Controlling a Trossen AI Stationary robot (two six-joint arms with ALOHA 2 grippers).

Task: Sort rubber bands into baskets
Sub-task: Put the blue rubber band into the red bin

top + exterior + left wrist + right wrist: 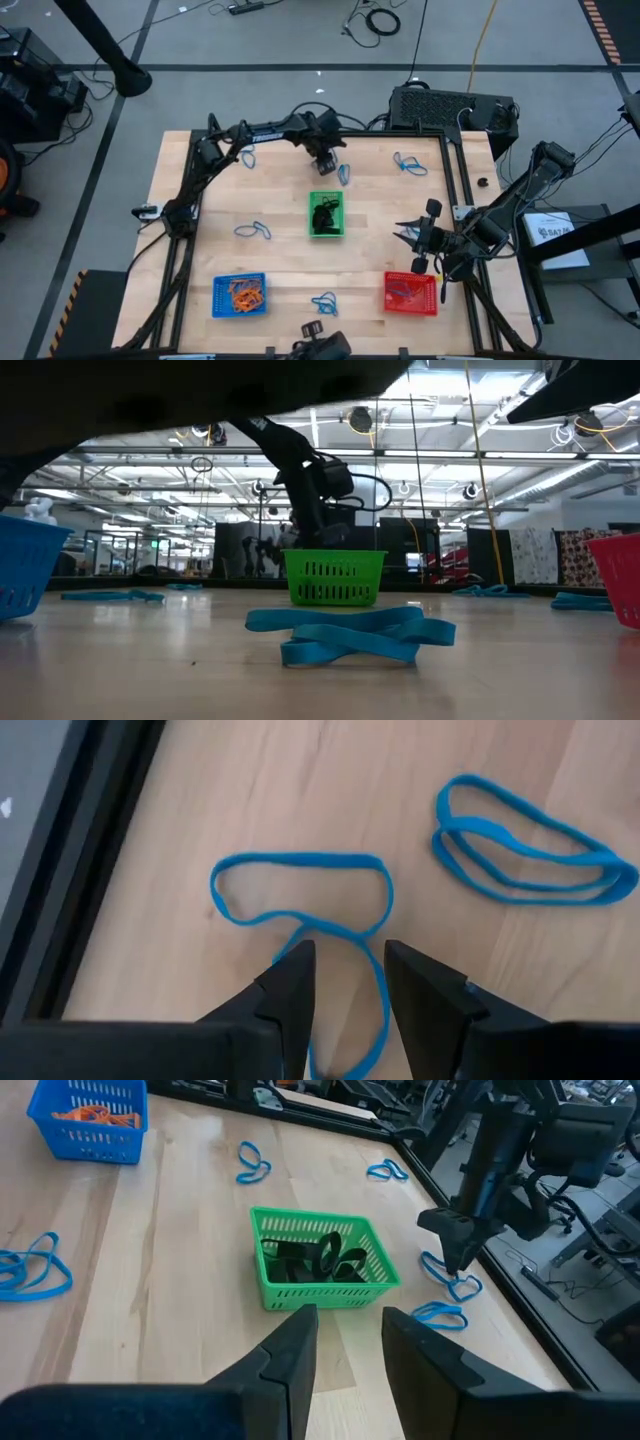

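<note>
Blue basket [239, 294]: near the counter's [280, 255] front-left corner, orange rubber bands [243, 291] inside.
Left end effector [347, 982]: mine, low near the counter's back edge, just behind the green basket [326, 214]. My fingers stand part-open with nothing gripped.
Blue band under me [300, 895]: a twisted loop flat on the wood. Its tail runs up between my fingertips; the wide loop lies just ahead of them, long axis across my jaws. I judge a short drop would let me pinch it.
Second blue band [530, 845]: a doubled loop beside the first, apart from it.
Green basket: mid-counter, black bands [310, 1258] inside.
Red basket [411, 293]: near the front-right corner.
Right end effector [347, 1335]: mine, hanging over the right side, fingers part-open and empty, much farther from that band.
Writing: "TROSSEN" on my left arm.
</note>
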